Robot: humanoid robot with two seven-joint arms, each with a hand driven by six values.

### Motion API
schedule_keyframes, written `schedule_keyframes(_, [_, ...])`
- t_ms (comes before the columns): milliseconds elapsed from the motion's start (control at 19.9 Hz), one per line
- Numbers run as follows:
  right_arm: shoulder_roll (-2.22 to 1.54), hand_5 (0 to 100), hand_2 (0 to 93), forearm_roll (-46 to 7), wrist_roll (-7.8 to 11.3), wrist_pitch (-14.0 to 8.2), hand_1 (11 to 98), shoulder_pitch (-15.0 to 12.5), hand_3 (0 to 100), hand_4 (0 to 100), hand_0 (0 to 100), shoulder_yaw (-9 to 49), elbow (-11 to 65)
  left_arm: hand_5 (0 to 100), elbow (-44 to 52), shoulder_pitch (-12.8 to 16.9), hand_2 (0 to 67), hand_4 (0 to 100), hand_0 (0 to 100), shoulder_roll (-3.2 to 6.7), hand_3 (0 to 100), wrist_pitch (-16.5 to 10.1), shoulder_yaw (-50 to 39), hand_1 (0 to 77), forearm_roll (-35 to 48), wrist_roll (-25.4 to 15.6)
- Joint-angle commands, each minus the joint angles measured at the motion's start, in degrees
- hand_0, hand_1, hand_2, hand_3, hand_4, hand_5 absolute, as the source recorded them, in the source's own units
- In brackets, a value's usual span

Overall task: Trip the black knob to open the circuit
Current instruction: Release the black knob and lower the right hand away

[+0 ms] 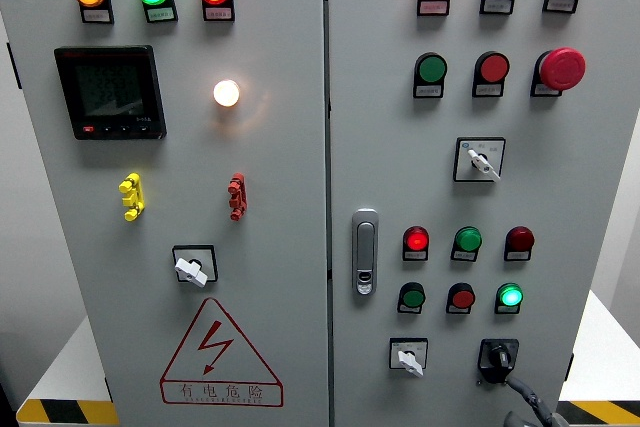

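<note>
The black knob (497, 356) sits on a black square plate at the lower right of the right cabinet door, its pointer tilted toward the lower right. My right hand (528, 405) pokes in at the bottom edge just below and right of the knob. Only a grey sliver of it shows, and its tip reaches the knob's lower edge. I cannot tell whether it touches the knob. The left arm does not show.
A white selector switch (409, 357) is left of the knob, under rows of red and green lamps (511, 295). A door handle (365, 252) stands by the seam. A red mushroom button (561, 68) is at the upper right. The left door carries a meter (110, 92), lamps and a warning triangle (221, 355).
</note>
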Motion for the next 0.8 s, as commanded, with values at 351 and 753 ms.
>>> schedule_keyframes(351, [-0.22,100,2.4,-1.13,0.35,-0.25,73.8,-3.22,95,98,100,0.09,1.4,2,0.0,0.0,12.9,7,0,0.01,21,0.0,0.0,3.3,0.0,0.0])
schedule_keyframes(753, [0.04,100,10.0,-5.08,0.61,-0.34,54.4,-7.61,79,79,100,0.09,5.09,2,0.0,0.0,12.9,7,0,0.01,21,0.0,0.0,3.2,0.0,0.0])
